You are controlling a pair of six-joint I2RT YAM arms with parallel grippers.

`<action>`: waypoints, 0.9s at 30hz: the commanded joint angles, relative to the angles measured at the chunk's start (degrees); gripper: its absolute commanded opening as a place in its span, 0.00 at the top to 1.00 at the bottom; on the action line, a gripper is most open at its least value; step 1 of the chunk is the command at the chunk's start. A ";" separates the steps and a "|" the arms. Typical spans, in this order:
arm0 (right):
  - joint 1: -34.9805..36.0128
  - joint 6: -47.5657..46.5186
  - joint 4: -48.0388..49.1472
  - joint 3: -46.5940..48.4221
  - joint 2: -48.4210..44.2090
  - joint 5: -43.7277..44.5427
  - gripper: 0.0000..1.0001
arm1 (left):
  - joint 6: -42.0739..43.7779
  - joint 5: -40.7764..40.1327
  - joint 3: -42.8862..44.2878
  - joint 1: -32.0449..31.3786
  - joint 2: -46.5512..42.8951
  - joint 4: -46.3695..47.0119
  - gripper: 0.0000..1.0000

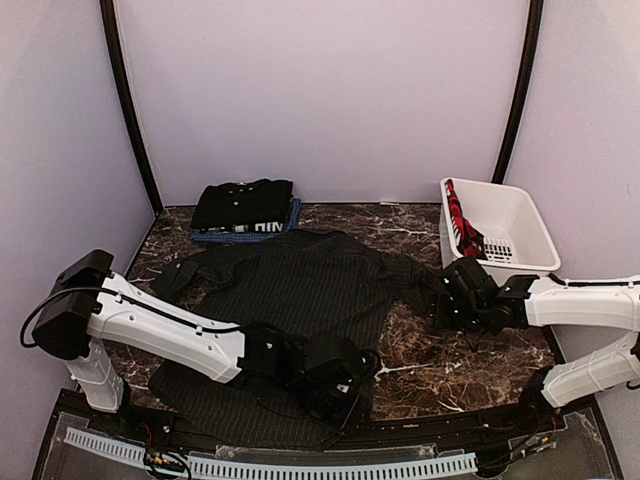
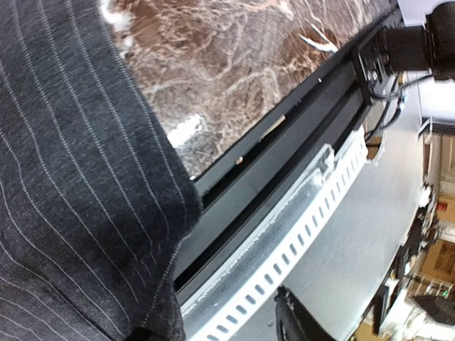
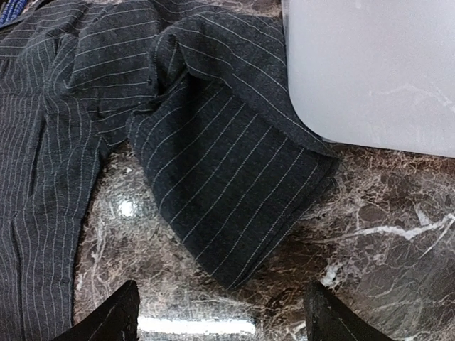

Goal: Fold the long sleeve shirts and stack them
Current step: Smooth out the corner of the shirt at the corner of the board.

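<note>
Right wrist — pinstriped sleeve (image 3: 234, 192) lies just beyond the right tool (image 3: 220, 302).

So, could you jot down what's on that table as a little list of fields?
Table: brown marble
Pinstriped shirt: spread out, unfolded
Far left: folded black shirt on blue shirt
White basket: far right, red-and-black cloth inside
Right fingers: open, empty, near the sleeve end
Left arm: low over shirt's near hem, fingers hidden

High rear overview, wrist cameras close above pinstriped shirt (image 3: 227, 170)
</note>
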 commanded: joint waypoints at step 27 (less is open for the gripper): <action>-19.89 -5.17 10.87 -3.83 2.89 -8.73 0.33 | 6.20 6.58 -0.34 -1.42 -4.54 6.63 0.30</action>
